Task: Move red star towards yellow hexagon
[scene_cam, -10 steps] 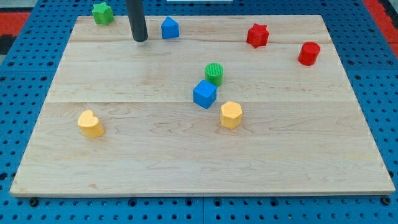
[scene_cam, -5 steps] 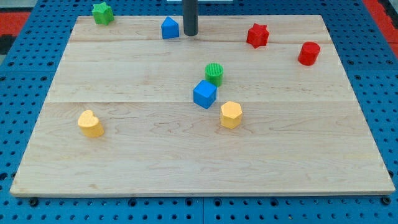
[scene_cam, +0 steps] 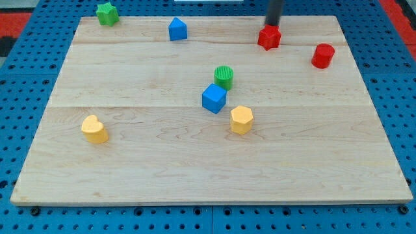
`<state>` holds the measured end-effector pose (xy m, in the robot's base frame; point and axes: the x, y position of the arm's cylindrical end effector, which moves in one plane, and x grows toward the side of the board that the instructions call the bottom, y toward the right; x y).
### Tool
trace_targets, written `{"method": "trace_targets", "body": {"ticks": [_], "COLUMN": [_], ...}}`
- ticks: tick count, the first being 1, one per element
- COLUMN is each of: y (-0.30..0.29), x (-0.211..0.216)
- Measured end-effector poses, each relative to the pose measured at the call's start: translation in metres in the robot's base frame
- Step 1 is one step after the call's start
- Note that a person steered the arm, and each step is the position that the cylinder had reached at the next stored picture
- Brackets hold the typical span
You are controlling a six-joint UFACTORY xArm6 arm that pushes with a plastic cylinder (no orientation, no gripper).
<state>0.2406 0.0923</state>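
Note:
The red star [scene_cam: 269, 38] lies near the board's top edge, right of centre. The yellow hexagon [scene_cam: 241, 119] stands near the board's middle, below and a little left of the star. The dark rod comes down from the view's top; my tip [scene_cam: 272, 25] is right behind the red star, at its top edge, touching it or nearly so. Between star and hexagon stand a green cylinder [scene_cam: 223, 77] and a blue cube [scene_cam: 214, 98], both left of the straight line between them.
A red cylinder [scene_cam: 322, 56] stands to the right of the star. A blue house-shaped block [scene_cam: 177, 29] and a green star [scene_cam: 106, 13] lie along the top edge. A yellow heart [scene_cam: 95, 129] lies at lower left. The wooden board [scene_cam: 208, 169] rests on a blue pegboard.
The rod has swept right along the top edge, from left of the blue house-shaped block to just behind the red star. No block has moved.

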Motion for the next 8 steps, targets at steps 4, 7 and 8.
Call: {"method": "trace_targets", "body": {"ticks": [4,7,8], "y": [0.040,0.037,0.008], "x": [0.017,0.069,0.162]}}
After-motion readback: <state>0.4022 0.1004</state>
